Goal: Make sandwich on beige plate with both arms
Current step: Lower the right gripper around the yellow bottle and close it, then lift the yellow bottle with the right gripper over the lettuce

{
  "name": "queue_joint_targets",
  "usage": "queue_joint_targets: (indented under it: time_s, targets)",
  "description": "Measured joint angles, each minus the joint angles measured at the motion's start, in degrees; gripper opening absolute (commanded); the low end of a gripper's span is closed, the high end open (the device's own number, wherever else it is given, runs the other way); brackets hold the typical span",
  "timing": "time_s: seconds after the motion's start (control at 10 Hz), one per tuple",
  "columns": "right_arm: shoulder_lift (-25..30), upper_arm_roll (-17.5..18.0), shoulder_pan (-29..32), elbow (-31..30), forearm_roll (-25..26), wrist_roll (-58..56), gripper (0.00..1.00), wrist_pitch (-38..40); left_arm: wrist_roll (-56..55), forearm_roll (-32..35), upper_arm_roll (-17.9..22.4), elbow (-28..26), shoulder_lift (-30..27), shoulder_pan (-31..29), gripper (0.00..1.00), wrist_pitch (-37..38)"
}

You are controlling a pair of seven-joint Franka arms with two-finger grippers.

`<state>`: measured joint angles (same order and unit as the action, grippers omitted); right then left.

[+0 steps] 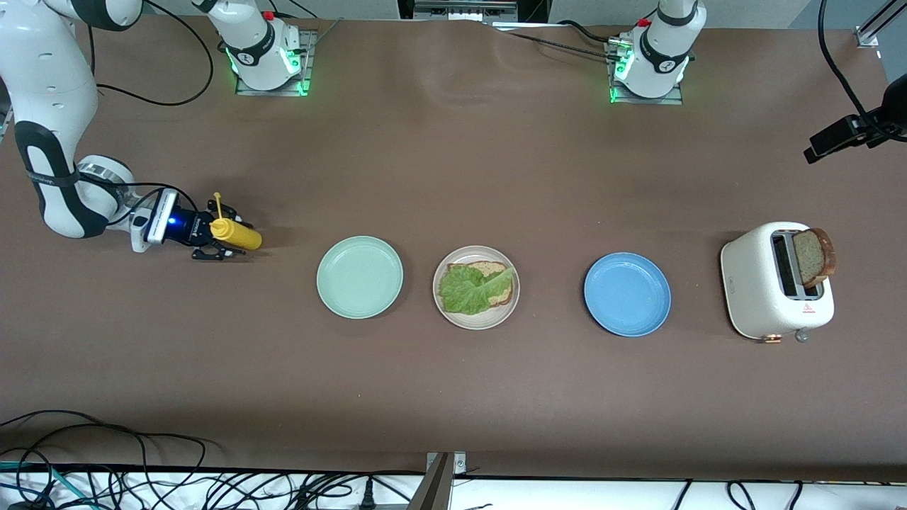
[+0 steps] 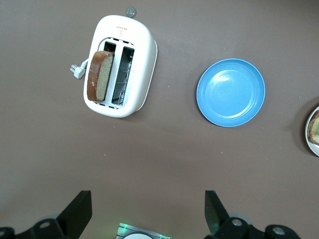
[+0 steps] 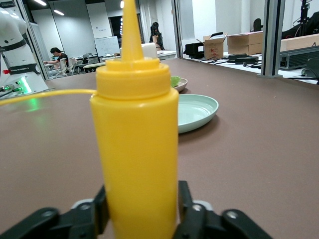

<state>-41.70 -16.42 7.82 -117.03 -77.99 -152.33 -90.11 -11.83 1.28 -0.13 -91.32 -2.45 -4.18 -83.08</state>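
The beige plate [image 1: 477,324] lies mid-table with one brown bread slice [image 1: 490,270] on it and a ruffled green lettuce leaf [image 1: 466,290] over that slice. A second bread slice [image 1: 813,256] [image 2: 99,74] stands in a slot of the white toaster [image 1: 759,290] [image 2: 143,59] toward the left arm's end. My right gripper [image 1: 222,241] [image 3: 142,211] is low at the right arm's end, its fingers [image 3: 185,204] pressed against both sides of an upright yellow squeeze bottle [image 1: 238,234] [image 3: 135,149]. My left gripper [image 2: 147,201] hangs open and empty, high over bare table beside the toaster.
A mint-green plate [image 1: 359,276] [image 3: 197,110] lies between the bottle and the beige plate. A blue plate [image 1: 627,294] [image 2: 231,92] lies between the beige plate and the toaster. My black left gripper juts in at the left arm's end. Cables run along the front edge.
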Motion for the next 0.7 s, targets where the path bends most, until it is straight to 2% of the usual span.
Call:
queue_joint_targets:
  time_s: [0.3, 0.7]
  targets:
    - [0.00, 0.01, -0.66, 1.20, -0.50, 0.43, 0.30, -1.27, 0.00, 0.00, 0.00, 0.00, 0.00, -0.01, 1.00, 0.00]
    - [0.87, -0.05, -5.32, 8.20, 1.16, 10.69, 0.29, -7.98, 0.00, 0.00, 0.00, 0.00, 0.00, -0.03, 1.00, 0.00]
